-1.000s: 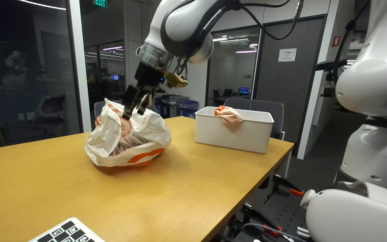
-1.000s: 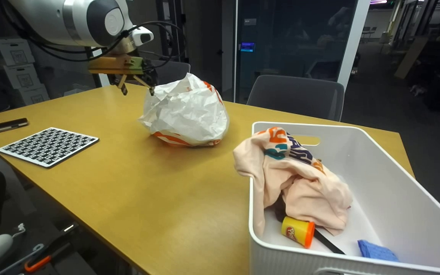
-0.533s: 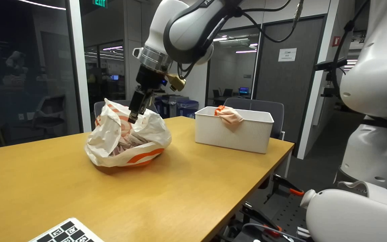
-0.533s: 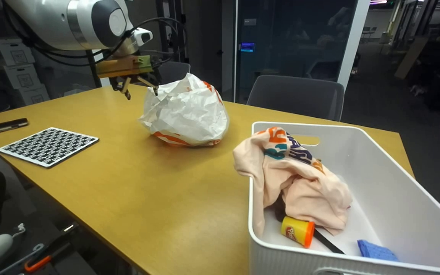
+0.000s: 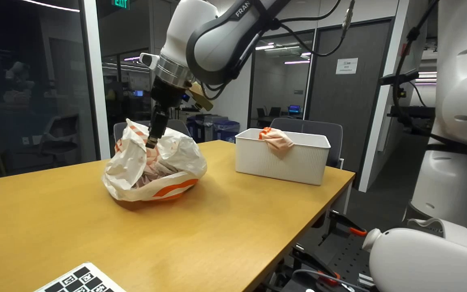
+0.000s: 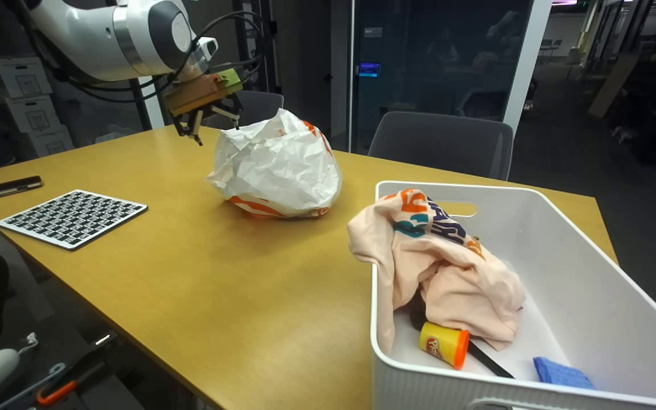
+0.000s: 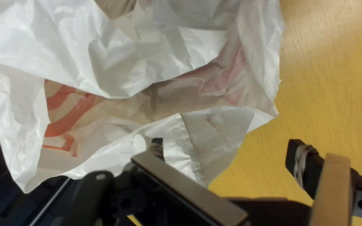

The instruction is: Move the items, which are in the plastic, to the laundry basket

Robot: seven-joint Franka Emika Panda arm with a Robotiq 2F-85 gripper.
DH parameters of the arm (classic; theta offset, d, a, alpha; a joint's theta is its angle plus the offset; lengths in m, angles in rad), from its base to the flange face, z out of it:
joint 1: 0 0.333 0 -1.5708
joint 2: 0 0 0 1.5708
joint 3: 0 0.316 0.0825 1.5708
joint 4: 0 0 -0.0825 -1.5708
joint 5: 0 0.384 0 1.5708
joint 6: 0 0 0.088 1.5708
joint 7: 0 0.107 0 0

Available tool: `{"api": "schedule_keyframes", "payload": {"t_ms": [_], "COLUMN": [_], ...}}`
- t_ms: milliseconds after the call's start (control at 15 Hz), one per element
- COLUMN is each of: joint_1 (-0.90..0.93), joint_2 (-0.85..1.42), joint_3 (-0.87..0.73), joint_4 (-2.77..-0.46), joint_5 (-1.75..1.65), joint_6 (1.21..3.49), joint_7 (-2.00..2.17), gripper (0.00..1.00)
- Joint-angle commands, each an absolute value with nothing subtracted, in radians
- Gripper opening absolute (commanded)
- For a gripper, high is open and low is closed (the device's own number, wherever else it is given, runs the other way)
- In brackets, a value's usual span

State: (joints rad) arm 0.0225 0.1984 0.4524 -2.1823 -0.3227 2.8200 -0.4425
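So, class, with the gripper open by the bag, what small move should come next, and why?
Probably shift the gripper further over the mouth of the bag before lowering: in the wrist view, one finger shows against the bag's edge and the other against the table, so going straight down might miss the items inside.

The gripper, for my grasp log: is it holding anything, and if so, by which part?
Nothing is held: the gripper is open, with nothing clamped between its fingers. Whether one touches the plastic bag cannot be told.
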Motion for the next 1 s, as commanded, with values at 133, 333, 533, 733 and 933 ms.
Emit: {"api": "schedule_keyframes", "payload": {"t_ms": [133,333,533,733,933], "joint_1": [0.151,0.183,0.197,0.224,0.242], "joint_2": [0.332,0.381,0.421,0.454,0.474], "joint_3": [0.275,0.21,0.171,0.153,0.162], "joint_4": [-2.056,-2.013,-1.976,-1.943,-1.932], "joint_5": [-0.478,-0.543,-0.616,-0.666,-0.666], "joint_6": [2.864,2.87,2.862,2.852,2.853], "joint_7": [-0.507,-0.505,-0.479,-0.469,-0.48], "gripper": [1.0,1.0,1.0,1.0,1.0]}}
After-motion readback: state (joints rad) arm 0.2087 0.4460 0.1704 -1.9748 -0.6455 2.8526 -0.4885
